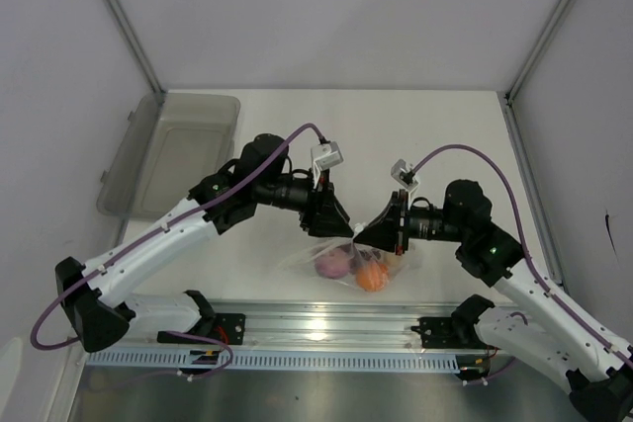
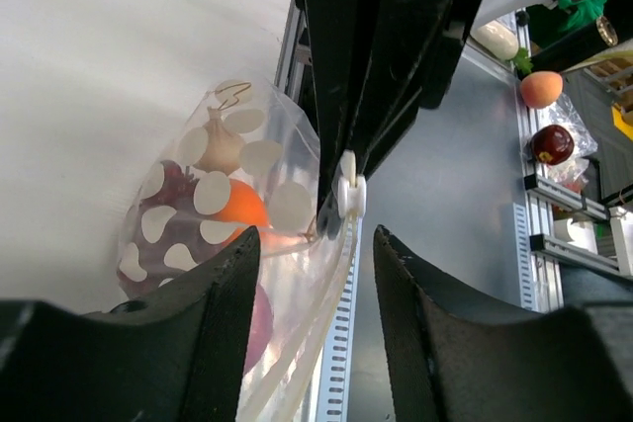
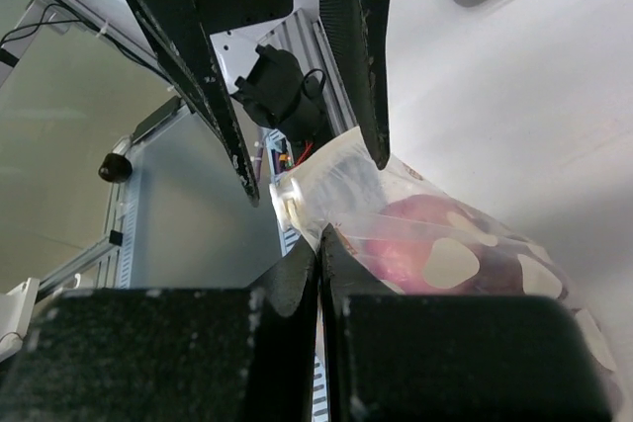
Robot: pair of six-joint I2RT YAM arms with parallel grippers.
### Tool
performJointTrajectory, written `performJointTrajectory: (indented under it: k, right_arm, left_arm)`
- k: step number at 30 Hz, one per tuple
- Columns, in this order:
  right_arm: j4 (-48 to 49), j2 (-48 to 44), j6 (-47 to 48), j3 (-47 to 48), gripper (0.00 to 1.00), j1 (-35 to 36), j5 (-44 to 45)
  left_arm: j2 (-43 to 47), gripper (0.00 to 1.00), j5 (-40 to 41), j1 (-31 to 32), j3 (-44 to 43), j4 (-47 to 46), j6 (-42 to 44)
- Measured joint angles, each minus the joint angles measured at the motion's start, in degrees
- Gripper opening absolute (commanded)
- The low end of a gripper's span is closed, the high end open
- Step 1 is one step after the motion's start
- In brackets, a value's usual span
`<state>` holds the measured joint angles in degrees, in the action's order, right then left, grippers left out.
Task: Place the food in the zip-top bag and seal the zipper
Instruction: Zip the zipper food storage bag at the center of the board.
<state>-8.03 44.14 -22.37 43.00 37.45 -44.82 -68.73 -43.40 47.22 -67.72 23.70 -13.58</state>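
Note:
The zip-top bag (image 1: 346, 262), clear with white dots, hangs between my two grippers near the table's front edge. The food is inside it: an orange (image 2: 240, 207), a garlic bulb (image 2: 220, 145), dark red berries (image 2: 168, 229) and a purple-red onion (image 3: 425, 229). My right gripper (image 3: 318, 236) is shut on the bag's top corner, beside a white slider (image 2: 348, 195). My left gripper (image 2: 316, 244) is open, and the zipper strip (image 2: 315, 338) runs loose between its fingers. In the top view the left gripper (image 1: 341, 231) and right gripper (image 1: 362, 237) nearly meet above the bag.
A grey translucent tub (image 1: 168, 155) stands at the back left. An aluminium rail (image 1: 326, 323) runs along the near edge under the bag. Beyond the table, a peach (image 2: 541, 88) and a red apple (image 2: 552, 143) lie on a shelf.

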Motion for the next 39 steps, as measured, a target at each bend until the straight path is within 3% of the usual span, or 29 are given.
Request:
performJointTrajectory:
  k: [11,25,35,39]
  right_arm:
    - [-0.24,-0.31,-2.29,-1.51,0.0,3.21,6.56]
    - [1.11,-0.33,-5.09,-1.79,0.0,3.69,9.9]
    - [2.49,-0.33,-7.02,-1.9,0.0,3.74,10.49]
    - [3.61,-0.31,-7.89,-1.9,0.0,4.04,10.49]
  left_arm:
    - [-1.77,0.43,0.72,-0.02,-0.13,-5.09,-5.44]
    - [-1.77,0.32,-0.28,-0.02,-0.13,-6.47,-6.05]
    - [-1.77,0.48,-0.33,0.0,-0.11,-6.45,-5.95]
    - [-1.77,0.43,-0.22,0.0,-0.04,-6.43,-5.92]
